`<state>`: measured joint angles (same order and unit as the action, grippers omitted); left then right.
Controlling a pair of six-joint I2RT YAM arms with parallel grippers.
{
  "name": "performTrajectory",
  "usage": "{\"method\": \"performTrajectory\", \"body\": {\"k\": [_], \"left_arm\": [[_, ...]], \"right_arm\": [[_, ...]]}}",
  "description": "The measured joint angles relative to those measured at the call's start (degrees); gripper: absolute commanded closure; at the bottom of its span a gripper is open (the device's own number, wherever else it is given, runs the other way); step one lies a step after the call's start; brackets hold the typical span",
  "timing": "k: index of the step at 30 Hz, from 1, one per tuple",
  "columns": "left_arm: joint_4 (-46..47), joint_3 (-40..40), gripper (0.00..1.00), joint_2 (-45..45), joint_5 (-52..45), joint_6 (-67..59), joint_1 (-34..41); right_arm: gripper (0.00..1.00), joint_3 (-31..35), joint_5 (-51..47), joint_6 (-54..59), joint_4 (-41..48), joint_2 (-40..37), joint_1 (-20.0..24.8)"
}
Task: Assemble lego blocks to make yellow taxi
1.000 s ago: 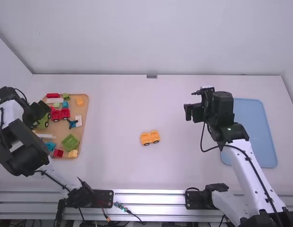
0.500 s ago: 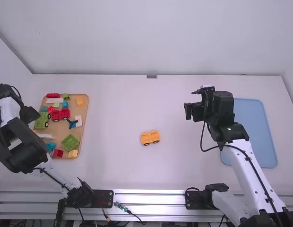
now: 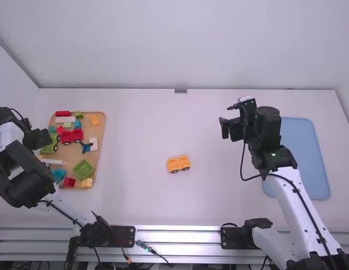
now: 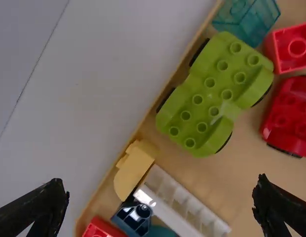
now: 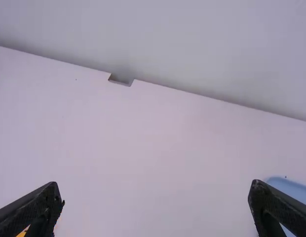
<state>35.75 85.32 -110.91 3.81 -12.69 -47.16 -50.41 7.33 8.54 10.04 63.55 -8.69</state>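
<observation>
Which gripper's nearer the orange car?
Right. The right gripper hangs open to the right of the orange car; the left gripper is farther off, on its left, open at the tan tray.

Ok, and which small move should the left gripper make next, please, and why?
Probably lower the left gripper toward the pale yellow piece in the tray: its fingers stand open above the tray, and the yellow car base on the table seems to have no blocks on top.
</observation>
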Motion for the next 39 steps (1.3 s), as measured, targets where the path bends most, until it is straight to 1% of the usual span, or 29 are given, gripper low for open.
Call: {"method": "performTrajectory", "body": {"k": [3, 4, 5, 6, 12, 13, 14, 15, 16, 17, 18, 20, 22, 23, 25, 26, 30, 31, 36, 38, 39], "left_arm": [[0.3, 0.0, 0.08, 0.0, -2.4, -4.9, -1.6], [0.3, 0.0, 0.04, 0.0, -4.4, -8.1, -2.7], [0.2, 0.0, 0.04, 0.0, -5.4, -9.3, -3.3], [-0.1, 0.0, 0.01, 0.0, -6.7, -11.2, -4.2], [-2.1, 0.0, 0.0, 0.0, -10.9, -17.2, -7.8], [-2.1, 0.0, 0.04, 0.0, -11.3, -18.5, -8.1], [-2.3, 0.0, 0.01, 0.0, -11.6, -19.7, -8.1], [-3.1, -0.2, 0.05, 0.0, -12.0, -21.2, -8.1], [-3.4, -0.3, 0.07, 0.0, -12.3, -22.0, -8.0], [-5.0, -0.9, 0.04, 0.0, -12.9, -24.0, -7.8], [-6.9, -1.8, 0.05, 0.0, -13.4, -25.3, -7.6], [-9.7, -3.4, 0.04, 0.0, -13.7, -26.6, -7.4], [-12.8, -5.9, 0.08, -0.3, -14.0, -27.5, -7.4], [-14.4, -7.3, 0.14, -0.5, -14.1, -27.7, -7.4], [-16.4, -9.0, 0.18, -0.8, -14.1, -27.9, -7.4], [-17.9, -10.2, 0.21, -1.0, -14.1, -28.0, -7.4], [-21.7, -13.1, 0.23, -1.4, -14.1, -27.7, -7.5], [-22.5, -13.6, 0.25, -1.4, -14.1, -27.6, -7.6], [-26.2, -15.0, 0.25, -1.4, -14.1, -26.3, -7.6], [-27.1, -15.2, 0.29, -1.4, -13.7, -25.0, -7.6], [-27.3, -15.2, 0.3, -1.4, -13.4, -24.8, -7.6]], "right_arm": [[0.01, 0.0, 0.1, 0.8, -0.5, -0.1, -1.3], [0.01, 0.0, 0.0, 1.4, -0.4, -0.1, -1.9], [0.01, 0.0, 0.1, 2.0, -0.4, -0.1, -2.2], [0.01, 0.0, 0.2, 2.6, -0.5, -0.1, -2.5], [0.01, 0.0, 0.2, 4.9, -0.4, -0.1, -4.2], [0.01, 0.0, 0.2, 5.1, -0.5, -0.1, -4.3], [0.01, 0.0, 0.2, 5.0, -0.7, -0.1, -4.4], [0.01, 0.0, 0.2, 5.2, -0.9, -0.1, -4.4], [0.01, 0.0, 0.2, 5.2, -1.0, -0.1, -4.4], [0.01, 0.0, 0.2, 5.2, -1.0, -0.1, -4.4], [0.01, 0.0, 0.2, 5.3, -1.0, -0.1, -4.4], [0.01, 0.0, 0.2, 5.4, -1.0, -0.1, -4.4], [0.01, 0.0, 0.2, 5.4, -0.9, -0.1, -4.4], [0.01, 0.0, 0.2, 5.4, -0.9, -0.1, -4.4], [0.01, 0.0, 0.2, 5.3, -0.9, -0.1, -4.4], [0.01, 0.0, 0.2, 5.3, -1.0, -0.1, -4.5], [0.01, 0.0, 0.2, 5.4, -1.0, -0.1, -5.3], [0.01, 0.0, 0.2, 5.5, -1.0, -0.1, -5.5], [0.01, 0.0, 0.2, 5.4, -1.0, -0.1, -5.3], [0.01, 0.0, 0.2, 5.4, -1.0, -0.1, -5.3], [0.01, 0.0, 0.2, 5.4, -1.0, -0.1, -5.3]]}}
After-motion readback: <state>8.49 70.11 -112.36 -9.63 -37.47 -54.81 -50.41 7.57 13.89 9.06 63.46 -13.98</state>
